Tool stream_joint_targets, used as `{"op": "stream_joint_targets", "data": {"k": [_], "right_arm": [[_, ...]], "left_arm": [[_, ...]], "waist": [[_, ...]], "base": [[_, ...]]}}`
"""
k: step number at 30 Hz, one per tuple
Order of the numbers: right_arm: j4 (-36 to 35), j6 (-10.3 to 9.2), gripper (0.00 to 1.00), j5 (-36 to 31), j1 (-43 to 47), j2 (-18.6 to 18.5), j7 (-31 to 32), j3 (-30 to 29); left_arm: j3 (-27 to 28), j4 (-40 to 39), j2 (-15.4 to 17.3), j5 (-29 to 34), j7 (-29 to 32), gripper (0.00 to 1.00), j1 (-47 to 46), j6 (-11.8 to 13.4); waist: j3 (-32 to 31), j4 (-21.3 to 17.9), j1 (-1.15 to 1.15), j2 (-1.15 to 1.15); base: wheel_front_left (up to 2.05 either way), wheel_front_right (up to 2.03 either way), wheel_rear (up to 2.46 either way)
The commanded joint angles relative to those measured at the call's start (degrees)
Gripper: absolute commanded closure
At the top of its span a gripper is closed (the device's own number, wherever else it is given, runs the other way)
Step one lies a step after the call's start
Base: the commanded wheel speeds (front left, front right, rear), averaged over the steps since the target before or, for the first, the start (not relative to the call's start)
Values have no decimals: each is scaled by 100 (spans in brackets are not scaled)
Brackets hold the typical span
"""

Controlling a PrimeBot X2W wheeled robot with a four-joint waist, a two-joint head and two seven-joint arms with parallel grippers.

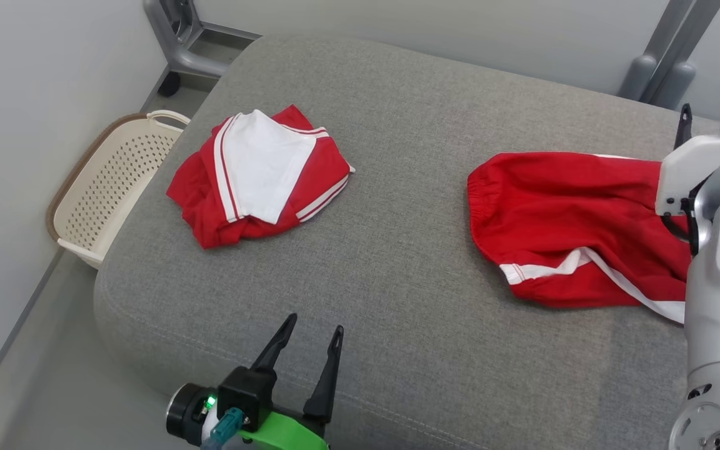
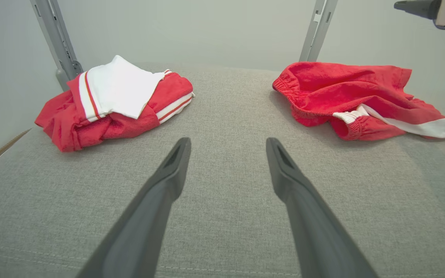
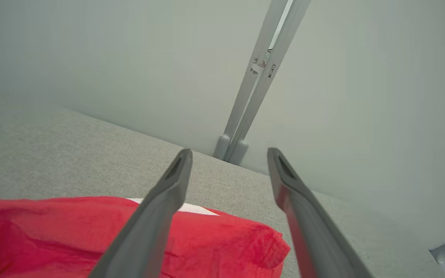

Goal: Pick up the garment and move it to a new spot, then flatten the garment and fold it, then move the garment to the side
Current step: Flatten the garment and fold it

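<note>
Red garment [image 1: 572, 225], laid unfolded near the right edge of a grey cushion [image 1: 410, 125]; bare fabric is seen between it and a folded garment [image 1: 260, 175]. The right gripper [image 3: 229, 151] is poised above its right end, jaws spread, nothing pinched. The left gripper [image 1: 314, 323], also spread, is seen at the front edge, well apart.

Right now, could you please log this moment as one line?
left gripper open, empty | right gripper open, empty, over unfolded red garment | folded garment on cushion's left
</note>
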Motion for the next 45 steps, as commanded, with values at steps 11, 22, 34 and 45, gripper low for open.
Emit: {"op": "stream_joint_targets", "data": {"k": [11, 22, 34, 45], "right_arm": [[1179, -6, 0, 1616, 230, 116, -1094, 491], [-414, -5, 0, 3823, 1659, 129, -1132, 2368], [-1760, -5, 0, 4431, 3293, 133, -1029, 3206], [-2592, -5, 0, 4591, 4357, 130, -596, 3213]], "left_arm": [[341, -64, 16, -21, -114, 0, 92, 514], [634, 33, 326, 40, -31, 0, 107, 788], [1052, 88, 595, -225, 28, 0, 367, 978], [1183, 283, 814, -426, 2, 0, 590, 896]], "waist": [[-432, -769, 0, 0], [-750, -1445, 0, 0], [-1054, -1795, 0, 0], [-1164, -1975, 0, 0]], "base": [[0, 0, 0], [0, 0, 0], [0, 0, 0], [0, 0, 0]]}}
